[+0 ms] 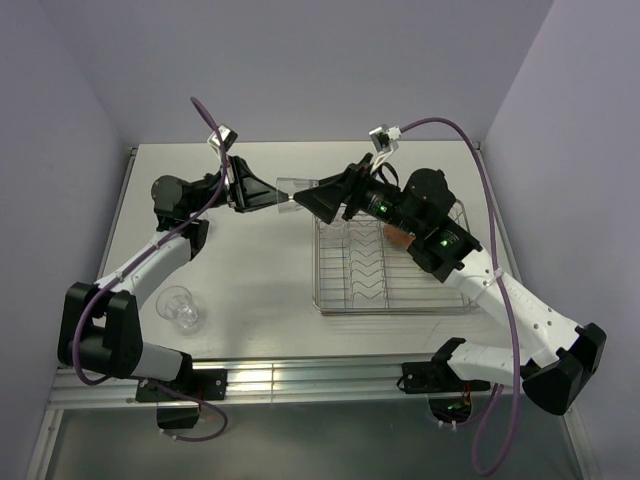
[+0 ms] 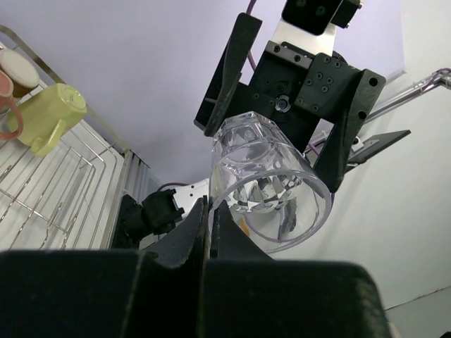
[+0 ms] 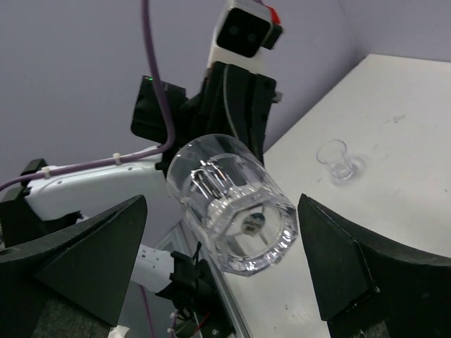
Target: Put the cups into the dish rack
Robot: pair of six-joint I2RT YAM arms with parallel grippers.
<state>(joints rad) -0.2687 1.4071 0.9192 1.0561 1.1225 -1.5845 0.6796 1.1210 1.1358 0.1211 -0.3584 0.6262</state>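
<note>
Clear glass tumbler (image 1: 181, 307) stands on the counter (image 1: 260, 290) at near left, close beside your left arm. Your left pincer (image 2: 209, 218) is clamped on the rim wall of a second tumbler (image 1: 295, 185), held on its side in the air just left of the dish rack (image 1: 390, 300). Your right pincer (image 3: 222, 201) is spread wide, one finger on each side of that tumbler's base, apart from the glass. Open counter lies between the standing tumbler and the rack's left rim. A yellow-green mug (image 2: 53, 113) rests in the rack.

Counted two glasses (image 1: 294, 187) (image 1: 181, 307), one yellow-green mug (image 2: 53, 113), one pink mug (image 2: 13, 77), one wire rack (image 1: 395, 309), two robot arms (image 1: 150, 262) (image 1: 525, 312).
</note>
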